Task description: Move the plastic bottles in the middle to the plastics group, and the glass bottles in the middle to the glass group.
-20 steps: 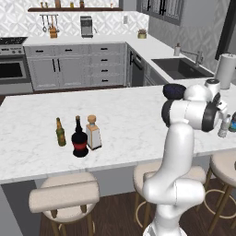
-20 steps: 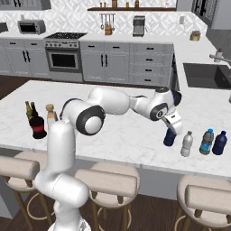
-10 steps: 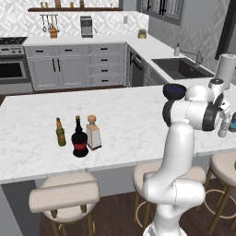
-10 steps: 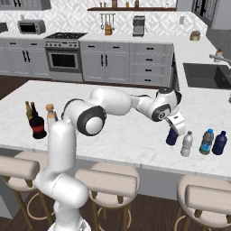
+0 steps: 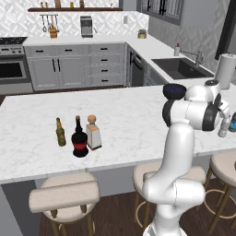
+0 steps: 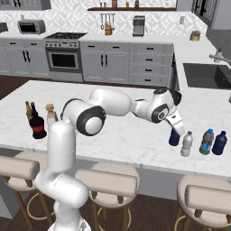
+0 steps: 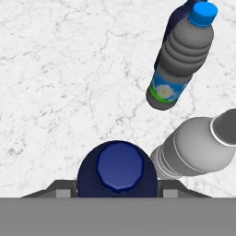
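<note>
Four small bottles stand in a row near the right end of the counter (image 6: pixel 135 135), along its near edge. The gripper (image 6: pixel 176 128) sits over the leftmost of them, the dark blue bottle (image 6: pixel 174 137), whose blue cap fills the bottom of the hand view (image 7: pixel 120 167). I cannot tell whether the jaws are spread or pinching it, though the fingertips show on either side of it in the hand view.

The step in hand looks like setting this dark blue bottle down with the plastics. Just right of it stands the clear bottle with a grey cap (image 6: pixel 186 144), close to touching it in the hand view (image 7: pixel 198 147). Next right is a dark bottle with a blue-teal band and blue cap (image 6: pixel 206 141), then another dark blue bottle (image 6: pixel 219 143) at the far right.

If the bottle is seated upright, the next move calls for a straight lift clear of the caps without knocking the clear neighbour.

At the left end of the counter, the square pale bottle with a tan stopper (image 5: pixel 93 133) stands just beside the black bottle with a red label (image 5: pixel 79 140) and the slim olive bottle (image 5: pixel 60 132).
</note>
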